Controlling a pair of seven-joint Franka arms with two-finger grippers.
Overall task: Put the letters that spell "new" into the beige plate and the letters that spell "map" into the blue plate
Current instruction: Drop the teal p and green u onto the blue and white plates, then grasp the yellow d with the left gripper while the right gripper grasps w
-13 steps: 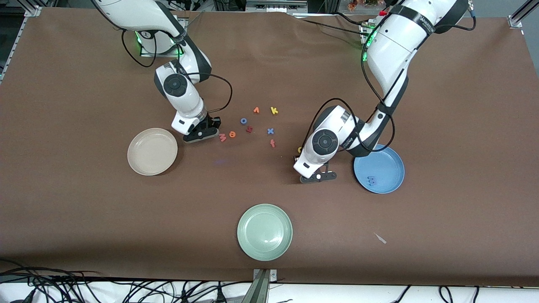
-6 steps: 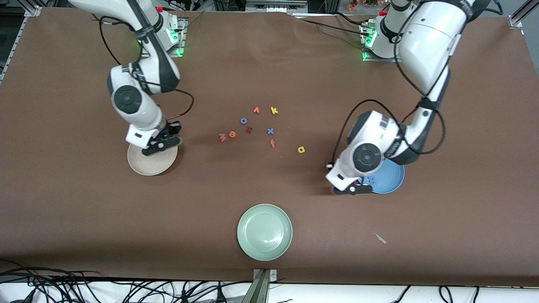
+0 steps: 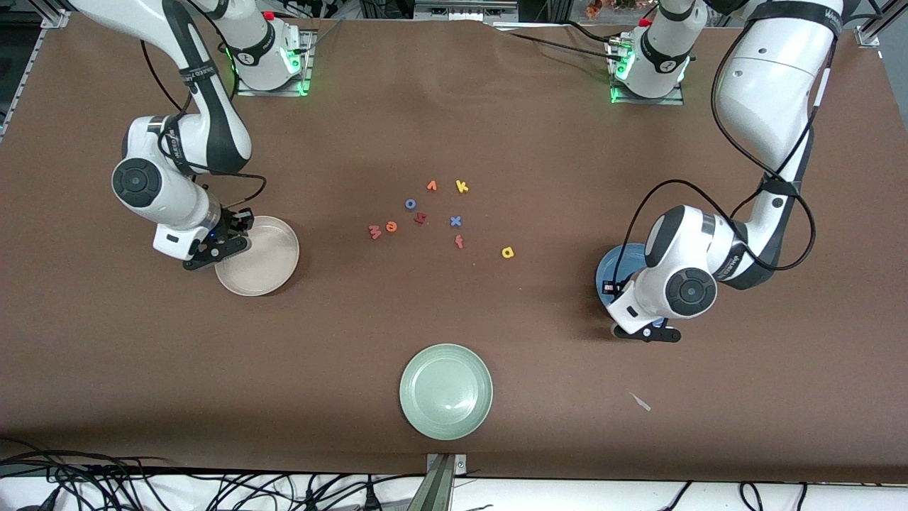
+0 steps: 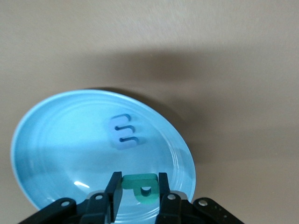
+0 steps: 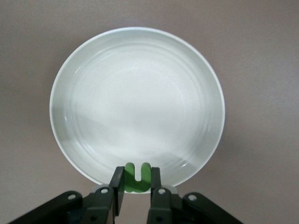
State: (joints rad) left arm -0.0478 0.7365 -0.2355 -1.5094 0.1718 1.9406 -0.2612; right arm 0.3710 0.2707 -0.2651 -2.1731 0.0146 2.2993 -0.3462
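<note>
A: While the right gripper (image 5: 136,189) hung over the rim of the beige plate (image 3: 273,264), what did it carry?
B: The green n (image 5: 137,177), pinched between its fingers.
A: And the left gripper (image 4: 138,193)?
B: It pinched the teal p (image 4: 141,186) over the blue plate (image 4: 56,154), where the blue m (image 4: 124,132) already lay.

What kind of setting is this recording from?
Likely a robotics lab bench: two arms bolted to a brown-covered table, loose cables along its edge, and plates like the green plate with foam letters as props.
</note>
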